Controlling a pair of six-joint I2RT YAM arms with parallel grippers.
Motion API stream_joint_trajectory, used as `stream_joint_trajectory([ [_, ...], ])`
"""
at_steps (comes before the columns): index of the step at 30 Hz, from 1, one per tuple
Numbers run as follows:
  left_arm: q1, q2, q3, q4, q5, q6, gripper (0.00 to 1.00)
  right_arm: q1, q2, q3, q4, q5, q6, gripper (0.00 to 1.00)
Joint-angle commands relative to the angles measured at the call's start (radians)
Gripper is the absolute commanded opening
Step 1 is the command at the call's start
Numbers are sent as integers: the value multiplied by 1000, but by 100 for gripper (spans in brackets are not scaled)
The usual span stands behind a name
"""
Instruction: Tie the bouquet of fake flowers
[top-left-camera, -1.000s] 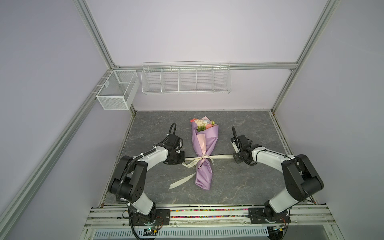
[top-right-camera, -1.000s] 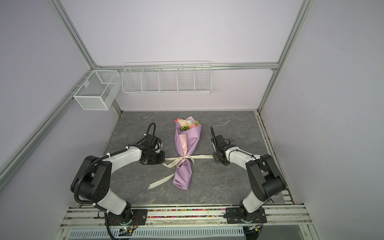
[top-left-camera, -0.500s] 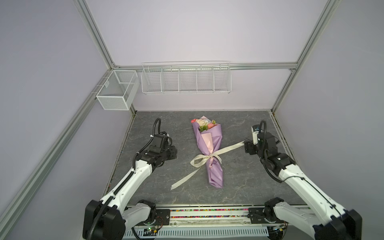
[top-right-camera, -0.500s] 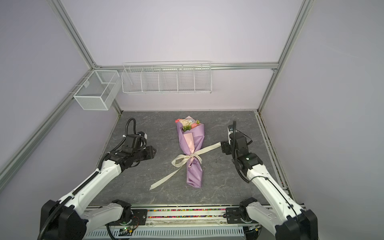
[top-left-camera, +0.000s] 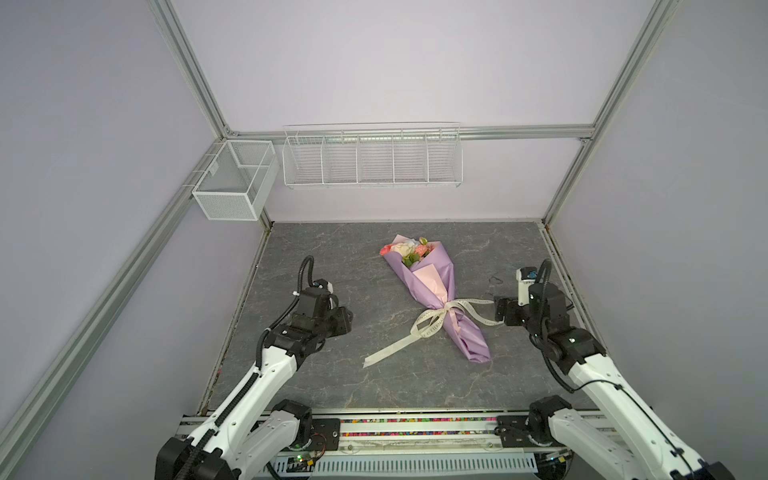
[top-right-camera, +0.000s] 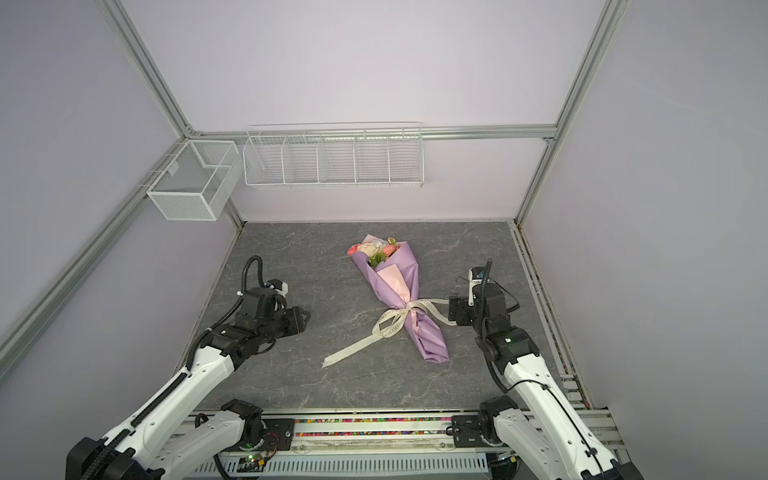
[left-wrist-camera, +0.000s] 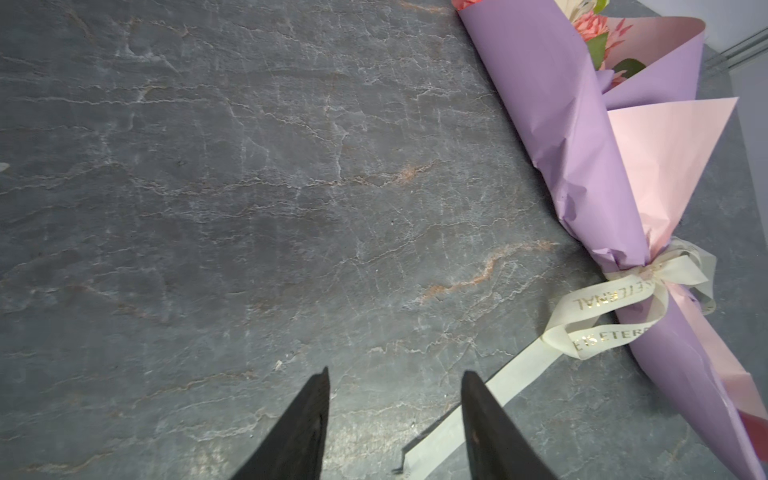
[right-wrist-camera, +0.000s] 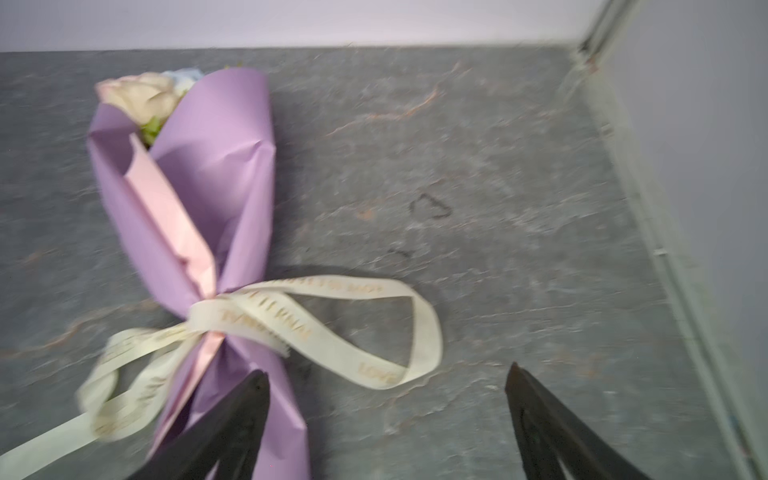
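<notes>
Since the ribbon (top-left-camera: 444, 309) was knotted round the bouquet (top-left-camera: 408, 250), we called it tied; left gripper (left-wrist-camera: 395, 384), right gripper (right-wrist-camera: 388, 370) gaped empty beside it.

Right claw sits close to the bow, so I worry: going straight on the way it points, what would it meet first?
Probably the cream ribbon loop, lying just ahead of the open right claw; beyond it the lilac wrapping paper. Height over the loop is unclear.
</notes>
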Motion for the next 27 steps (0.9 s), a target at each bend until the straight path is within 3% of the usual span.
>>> stream_joint_trajectory([
  [1, 3, 22, -12, 49, 60, -25, 52, -2, 137, 7, -56, -379, 122, 97],
  [5, 2, 58, -11, 65, 94, -27, 51, -1, 301, -2, 3, -559, 147, 96],
  [11, 2, 72, -6, 55, 98, -16, 51, 54, 438, -21, 139, -704, 205, 91],
  [16, 2, 78, -10, 64, 106, -20, 51, 208, 546, 55, 156, -642, 220, 90],
  [20, 3, 78, 2, 31, 96, -12, 51, 255, 581, 96, 172, -588, 254, 90],
  [27, 3, 78, -13, 66, 100, -18, 51, 265, 558, 88, 277, -707, 307, 92],
])
